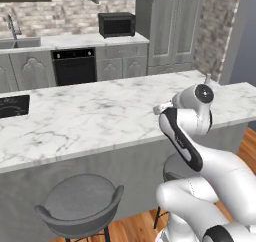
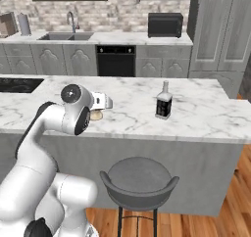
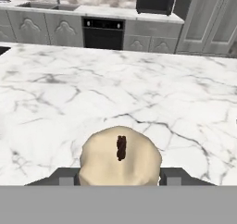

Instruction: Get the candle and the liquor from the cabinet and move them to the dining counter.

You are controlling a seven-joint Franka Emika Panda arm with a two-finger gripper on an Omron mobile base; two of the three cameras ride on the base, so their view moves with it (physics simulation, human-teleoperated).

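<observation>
While claw-held point(image 3: 119, 179), candle point(image 3: 120, 156) upright.

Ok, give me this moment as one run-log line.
claw: shut on candle | candle: over dining counter, contact unclear | liquor: upright on counter, apart from candle

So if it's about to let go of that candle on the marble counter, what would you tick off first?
1. Candle sits between the jaws: ok.
2. Candle over the dining counter, not past its edge: ok.
3. Candle bottom resting on the marble: cannot tell, the arm hides it.
4. Bottle already standing upright on the counter: ok.
5. Bottle well apart from the candle: ok.
6. Bare marble ahead of the candle: ok.
</observation>
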